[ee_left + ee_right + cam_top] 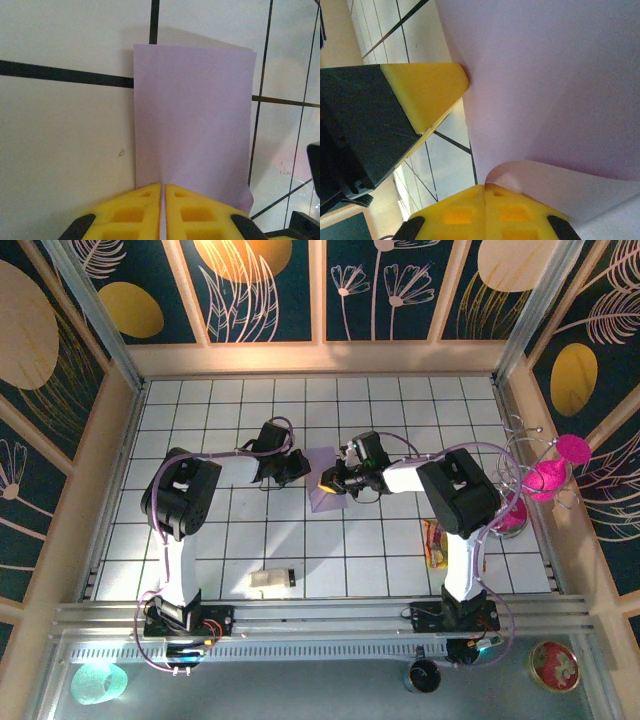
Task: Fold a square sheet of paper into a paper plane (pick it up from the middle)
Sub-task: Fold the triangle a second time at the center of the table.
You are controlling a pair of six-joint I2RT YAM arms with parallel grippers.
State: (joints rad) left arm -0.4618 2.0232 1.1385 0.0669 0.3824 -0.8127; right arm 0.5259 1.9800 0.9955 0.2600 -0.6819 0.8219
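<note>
The thin, smooth pale lilac paper sheet (192, 125), a flat rectangle, runs six-to-twelve o'clock from the slightly open left gripper (163, 189) at its edge; the right gripper (485, 190) pinches a curled edge.

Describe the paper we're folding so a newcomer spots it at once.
On the white gridded table, look at the middle, between the two arms. The lilac sheet sits there, pinched by the right pincer only. It is plain pale purple, unlike the white block and colourful packet.

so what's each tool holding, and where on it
Only the right tool pinches the lilac sheet of paper, at a curled-up edge; the left tool holds nothing, slightly open at one flat edge.
</note>
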